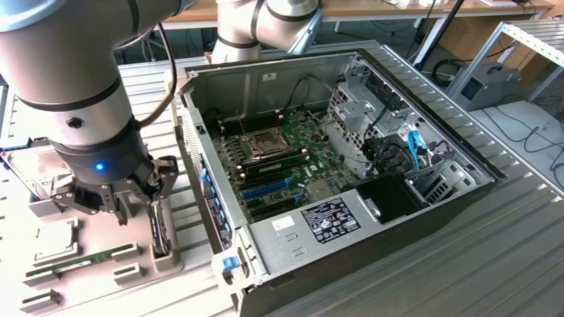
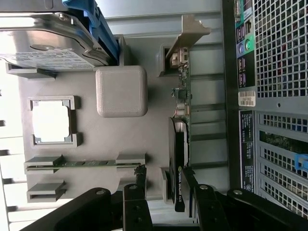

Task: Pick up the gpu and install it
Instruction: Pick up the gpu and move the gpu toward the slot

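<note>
Well, the gpu (image 2: 176,159) stands on edge in a slot of the grey tray (image 2: 130,134), near the open case (image 2: 279,96) with a strip of ribbed table (image 2: 211,120) between them. I see it edge-on only, so its faces are hidden, and my fingers (image 2: 137,202) cover the end nearest me. My gripper (image 2: 166,187) hangs over that end, part open, one finger on each side of the card; I cannot tell whether either one touches it. In the exterior view my arm (image 1: 70,86) cuts off part of the drive. On the tray I count one gpu, one drive (image 2: 48,43), one processor (image 2: 50,122) and one RAM stick (image 2: 82,163). Bare tray lies open along the card's far side up to a raised block (image 2: 121,91).
</note>
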Available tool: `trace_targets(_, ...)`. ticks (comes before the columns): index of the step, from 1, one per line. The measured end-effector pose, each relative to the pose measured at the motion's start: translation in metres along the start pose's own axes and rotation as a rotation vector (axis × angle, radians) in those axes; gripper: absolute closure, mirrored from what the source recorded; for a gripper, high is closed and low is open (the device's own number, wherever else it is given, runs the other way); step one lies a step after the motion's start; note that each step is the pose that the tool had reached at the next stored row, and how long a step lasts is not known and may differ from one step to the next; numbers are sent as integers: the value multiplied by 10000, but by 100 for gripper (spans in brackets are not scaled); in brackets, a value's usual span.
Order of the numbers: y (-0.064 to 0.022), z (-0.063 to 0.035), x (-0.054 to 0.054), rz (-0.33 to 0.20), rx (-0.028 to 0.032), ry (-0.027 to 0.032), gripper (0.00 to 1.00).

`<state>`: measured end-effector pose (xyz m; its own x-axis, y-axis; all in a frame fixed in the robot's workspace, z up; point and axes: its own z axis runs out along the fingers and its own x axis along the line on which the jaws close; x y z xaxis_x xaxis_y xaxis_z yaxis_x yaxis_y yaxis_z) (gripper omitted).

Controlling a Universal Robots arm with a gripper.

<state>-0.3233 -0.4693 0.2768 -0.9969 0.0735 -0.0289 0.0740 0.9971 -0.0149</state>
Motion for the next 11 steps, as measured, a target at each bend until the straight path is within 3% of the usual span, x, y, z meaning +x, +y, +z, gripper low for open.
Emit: trace_targets(11,1,80,0,-5,15,-1,58)
